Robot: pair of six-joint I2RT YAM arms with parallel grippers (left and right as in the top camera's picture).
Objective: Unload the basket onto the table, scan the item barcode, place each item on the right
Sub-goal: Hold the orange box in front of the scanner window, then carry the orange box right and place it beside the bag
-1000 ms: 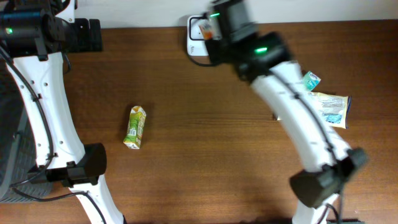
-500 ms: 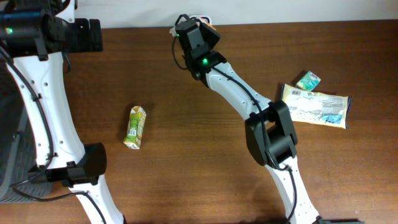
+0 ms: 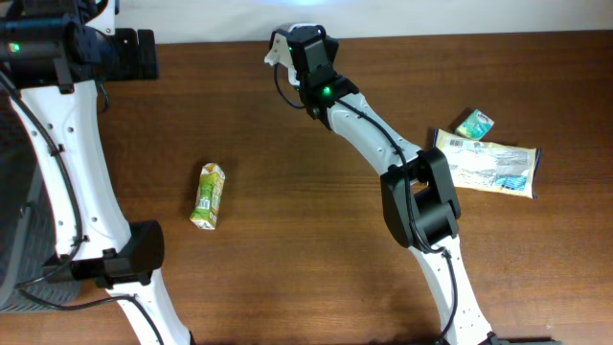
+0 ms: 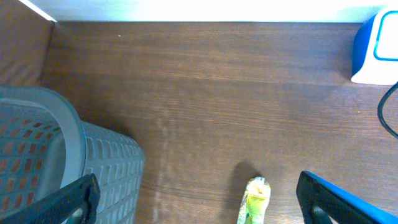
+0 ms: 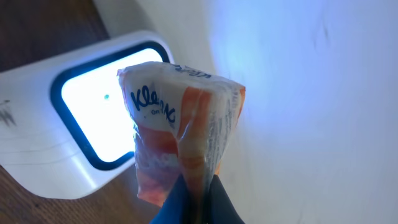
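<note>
The right gripper (image 5: 196,194) is pinching the pack (image 5: 180,134), likely light, soft and crushable, by its end seam, a sensible hold, just before the lit scanner (image 5: 37,168), while the left gripper (image 4: 199,200) is hanging wide apart.

The overhead camera is looking straight down on the whole surface (image 3: 287,192) from far above. The left wrist camera is sitting high and tilting across it, sharing the green carton (image 4: 255,200) at 6 o'clock. The right wrist camera is facing the lit scanner (image 5: 93,118) very closely; the scanner is also showing at the left view's 2 o'clock.
</note>
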